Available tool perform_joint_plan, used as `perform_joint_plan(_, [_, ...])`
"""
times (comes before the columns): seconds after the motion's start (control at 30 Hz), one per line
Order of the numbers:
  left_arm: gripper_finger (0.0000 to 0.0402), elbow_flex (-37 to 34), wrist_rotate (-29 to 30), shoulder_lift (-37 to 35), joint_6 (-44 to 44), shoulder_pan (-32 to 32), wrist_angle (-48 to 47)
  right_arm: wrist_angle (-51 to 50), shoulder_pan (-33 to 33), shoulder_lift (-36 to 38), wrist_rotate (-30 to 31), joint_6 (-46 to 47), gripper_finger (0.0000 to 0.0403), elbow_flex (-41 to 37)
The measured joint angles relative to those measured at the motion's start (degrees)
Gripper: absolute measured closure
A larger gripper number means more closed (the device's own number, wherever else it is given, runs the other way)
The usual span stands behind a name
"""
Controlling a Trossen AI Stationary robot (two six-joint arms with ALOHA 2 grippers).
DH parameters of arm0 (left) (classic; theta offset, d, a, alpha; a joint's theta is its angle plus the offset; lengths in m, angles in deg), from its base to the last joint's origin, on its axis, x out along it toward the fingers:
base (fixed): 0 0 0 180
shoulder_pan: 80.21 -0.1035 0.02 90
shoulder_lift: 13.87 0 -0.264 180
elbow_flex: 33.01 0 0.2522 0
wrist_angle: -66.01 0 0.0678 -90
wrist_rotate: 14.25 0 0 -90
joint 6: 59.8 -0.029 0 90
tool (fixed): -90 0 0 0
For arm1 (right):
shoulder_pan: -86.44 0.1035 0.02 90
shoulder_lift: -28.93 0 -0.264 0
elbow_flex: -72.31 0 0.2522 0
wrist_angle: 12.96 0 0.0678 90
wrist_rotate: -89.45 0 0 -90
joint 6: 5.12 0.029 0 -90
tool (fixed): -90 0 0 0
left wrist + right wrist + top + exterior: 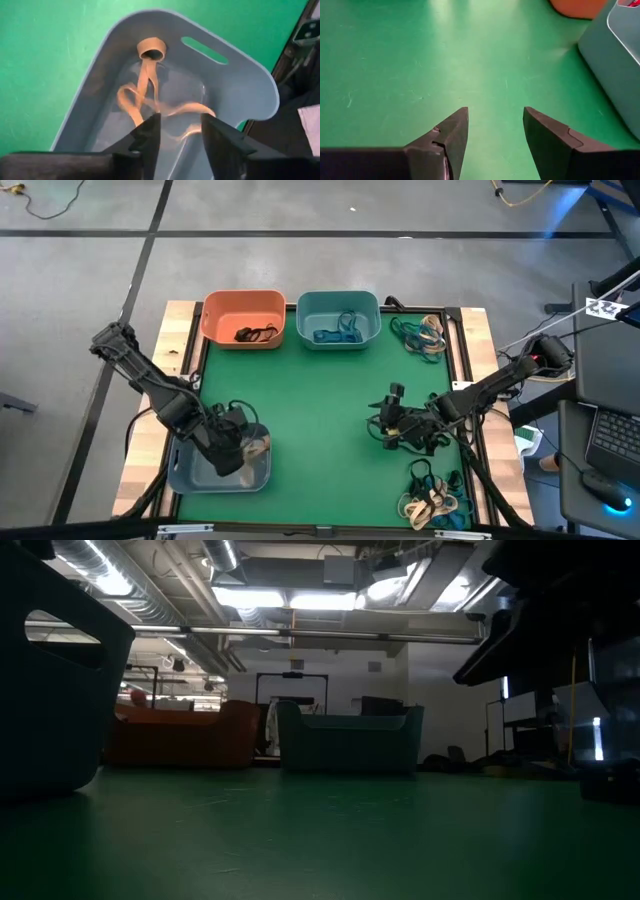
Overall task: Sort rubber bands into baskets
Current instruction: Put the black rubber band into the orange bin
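Note:
The grey-blue basket [195, 472] stands near the table's front left corner. My left gripper [180, 131] hangs open above it, pointing steeply down. Tan rubber bands [150, 102] are falling towards the basket's floor below the fingers, and one loop [151, 49] leans against the basket's wall. The orange basket [245, 317] holds black bands and the teal basket [338, 317] holds blue ones; both stand at the far edge. My right gripper [495, 132] waits open over the bare green mat, right of the middle, with nothing between its fingers. My left gripper stands open over the tan bands. One strand [137, 114] runs up to the tip of one finger [147, 132], and I cannot tell whether it touches that finger. The bands are falling into the basket.
Two heaps of mixed rubber bands lie on the mat's right side, one at the far right [425, 335] and one at the near right [435, 498]. A dark raised frame [465, 380] borders the mat. The mat's middle [310, 420] is bare green.

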Motion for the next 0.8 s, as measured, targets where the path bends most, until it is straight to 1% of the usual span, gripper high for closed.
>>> perform_joint_plan(0.1, [0.0242,0.2,-0.4,-0.2,-2.0,-1.5,0.4,-0.6,0.0,0.0,-3.5,1.7,0.0212,0.0])
perform_joint_plan(0.2, [0.0233,1.1,-0.3,-0.3,-4.9,-3.0,1.5,-2.2,0.0,0.0,-8.0,4.6,0.0212,0.0])
perform_joint_plan(0.3, [0.0231,1.1,0.7,-0.2,-9.5,-4.6,5.2,-4.5,0.0,0.0,-14.5,8.6,0.0212,0.0])
perform_joint_plan(0.4, [0.0236,0.7,3.6,0.4,-13.0,-6.6,8.4,-5.9,0.0,-0.4,-21.7,12.6,0.0212,0.0])
perform_joint_plan(0.47, [0.0241,0.1,3.8,1.2,-16.0,-8.0,9.3,-7.7,0.0,-0.4,-25.4,14.5,0.0212,0.0])
perform_joint_plan(0.6, [0.0252,-1.2,3.9,2.3,-22.7,-10.4,15.1,-12.4,0.0,-0.4,-30.2,15.0,0.0212,0.0])
perform_joint_plan(0.7, [0.0258,-1.4,3.9,4.0,-27.8,-12.3,19.1,-16.4,0.0,-0.4,-37.8,17.9,0.0212,0.0])
perform_joint_plan(0.73, [0.0259,-1.5,3.9,4.5,-29.3,-12.9,20.3,-17.3,0.1,-0.4,-38.9,19.2,0.0212,0.0])
perform_joint_plan(0.8, [0.0260,-1.4,4.0,5.6,-32.7,-14.0,22.3,-18.9,0.1,-0.4,-38.5,21.1,0.0212,0.0])
